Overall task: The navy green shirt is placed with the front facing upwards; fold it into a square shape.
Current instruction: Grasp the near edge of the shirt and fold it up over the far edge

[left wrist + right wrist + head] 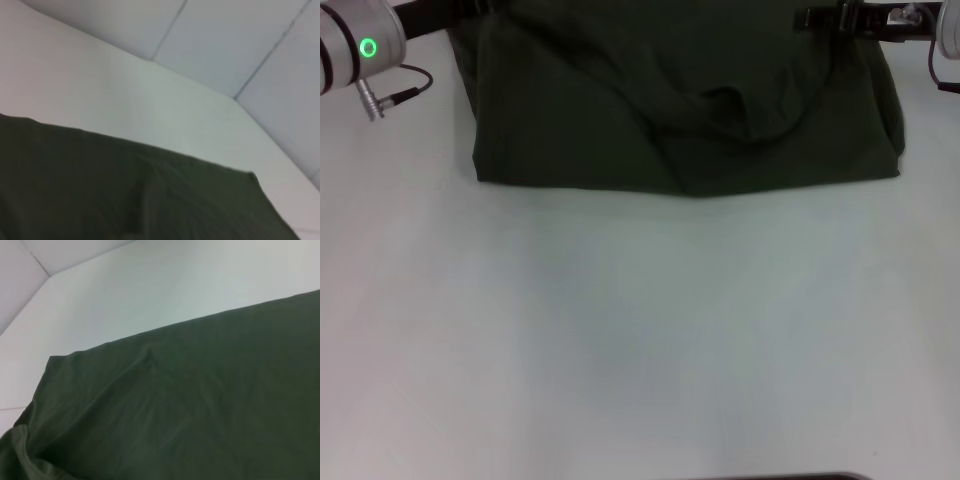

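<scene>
The navy green shirt [690,110] lies at the far side of the white table [640,330] as a folded, wide dark olive slab. Its near edge is straight and a soft crease runs across its middle. No lettering shows on the upper face. My left gripper [460,12] is at the shirt's far left corner and my right gripper [820,18] is over its right side, both cut off by the picture's top edge. The left wrist view shows shirt cloth [125,190] against the table, and the right wrist view shows a smooth shirt panel [200,405] with one corner.
A silver left arm link with a green light [365,45] and a cable hangs over the far left of the table. White table surface spreads in front of the shirt. Pale wall panels [225,45] stand beyond the table's edge.
</scene>
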